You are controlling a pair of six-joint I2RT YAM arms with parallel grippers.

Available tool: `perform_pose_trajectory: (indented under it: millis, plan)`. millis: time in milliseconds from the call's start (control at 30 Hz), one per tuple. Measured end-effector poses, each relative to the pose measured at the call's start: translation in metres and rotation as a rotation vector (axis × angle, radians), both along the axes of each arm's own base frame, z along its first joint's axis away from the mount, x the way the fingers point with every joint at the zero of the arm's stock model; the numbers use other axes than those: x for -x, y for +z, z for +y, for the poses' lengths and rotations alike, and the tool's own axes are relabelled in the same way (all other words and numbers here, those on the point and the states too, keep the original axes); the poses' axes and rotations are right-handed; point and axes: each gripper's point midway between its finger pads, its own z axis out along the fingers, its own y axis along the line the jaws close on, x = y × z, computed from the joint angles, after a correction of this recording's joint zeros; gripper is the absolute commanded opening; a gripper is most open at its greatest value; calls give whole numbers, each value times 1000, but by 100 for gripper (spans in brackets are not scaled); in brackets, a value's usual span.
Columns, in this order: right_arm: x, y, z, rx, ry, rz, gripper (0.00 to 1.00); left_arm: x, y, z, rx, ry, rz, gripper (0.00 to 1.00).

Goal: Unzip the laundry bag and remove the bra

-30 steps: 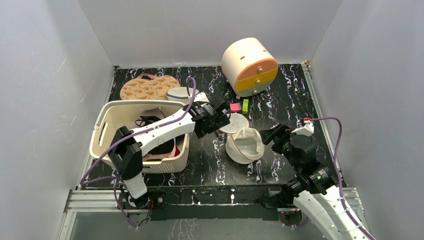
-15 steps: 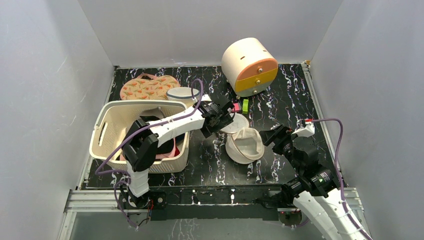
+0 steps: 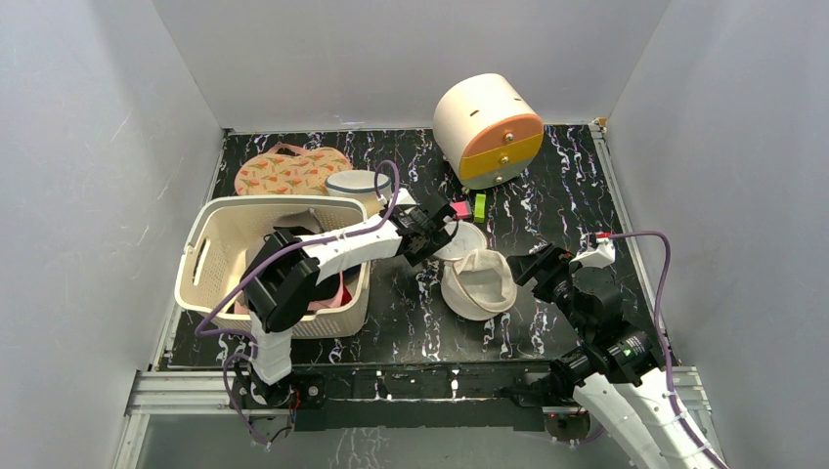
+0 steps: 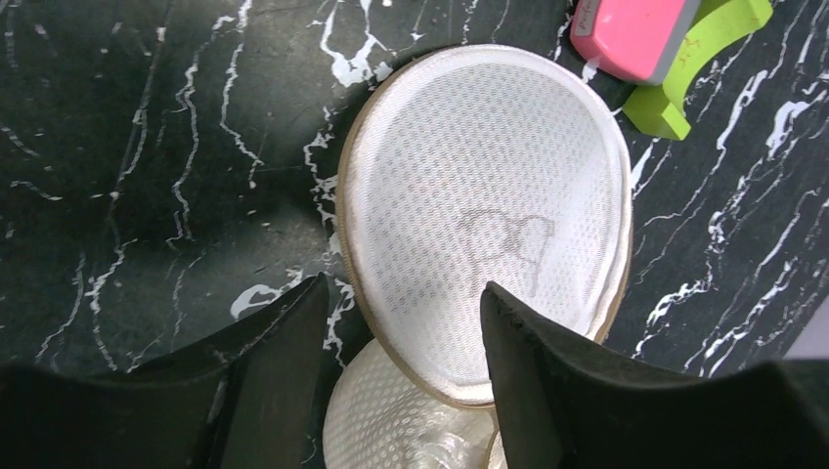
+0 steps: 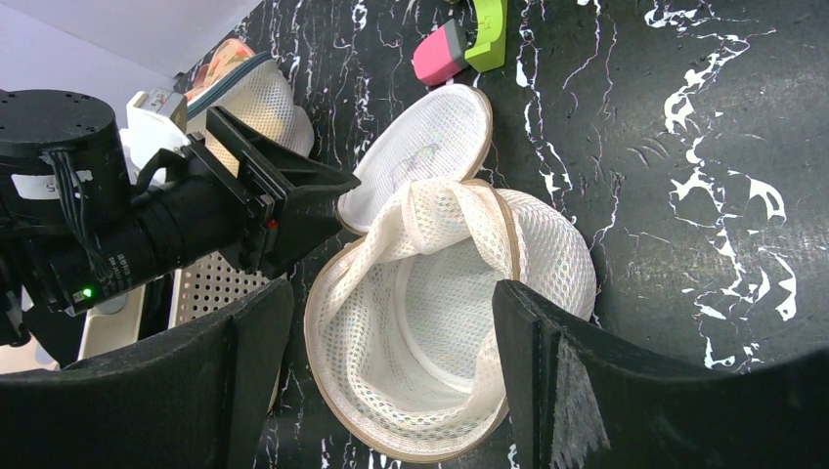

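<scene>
The laundry bag (image 3: 479, 285) lies on its side, unzipped, its cream mesh mouth facing my right gripper. Its round lid (image 3: 459, 239) is flipped flat on the table and shows the faint bra drawing (image 4: 503, 239). The bag's inside (image 5: 459, 342) looks empty. No bra shows clearly; dark and pink clothes (image 3: 327, 288) lie in the basket under my left arm. My left gripper (image 3: 435, 231) is open and empty just above the lid's near edge (image 4: 402, 285). My right gripper (image 3: 528, 266) is open and empty, just right of the bag's mouth (image 5: 393, 285).
A cream perforated basket (image 3: 210, 244) stands at the left. Behind it are a floral orange pouch (image 3: 288, 171) and a white tub with a dark rim (image 3: 354, 184). A round cream-and-orange drawer box (image 3: 489, 127) stands at the back. Pink (image 3: 459, 209) and green (image 3: 480, 204) blocks lie by the lid.
My left arm has swung its elbow right and reached a little further over the lid. My right gripper has shifted slightly and stays open.
</scene>
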Motion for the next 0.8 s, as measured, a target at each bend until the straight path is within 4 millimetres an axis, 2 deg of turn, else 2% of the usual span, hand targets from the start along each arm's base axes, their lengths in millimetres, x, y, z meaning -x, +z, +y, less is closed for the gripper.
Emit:
perform_pose_trajectory:
  millis: [67, 200, 267, 367, 533, 633, 667, 700, 800]
  plan:
    - [0, 0, 0, 0, 0, 0, 73, -3, -1, -3, 22, 2, -9, 56]
    - [0, 0, 0, 0, 0, 0, 73, -5, -3, -6, 51, 12, -5, 72]
    - [0, 0, 0, 0, 0, 0, 73, -4, -5, -6, 57, 26, 7, 73]
    - [0, 0, 0, 0, 0, 0, 73, -5, -14, -4, 50, 57, 34, 62]
    - [0, 0, 0, 0, 0, 0, 73, -5, -35, 1, 37, 78, 88, 27]
    - [0, 0, 0, 0, 0, 1, 73, -10, -39, 4, 50, 77, 87, 14]
    - [0, 0, 0, 1, 0, 1, 73, -11, -40, 3, 53, 70, 82, 4]
    - [0, -1, 0, 1, 0, 3, 73, -13, -40, 4, 52, 58, 76, 0]
    - [1, -1, 0, 3, 0, 6, 73, -20, -34, 3, 59, 13, 37, 0]
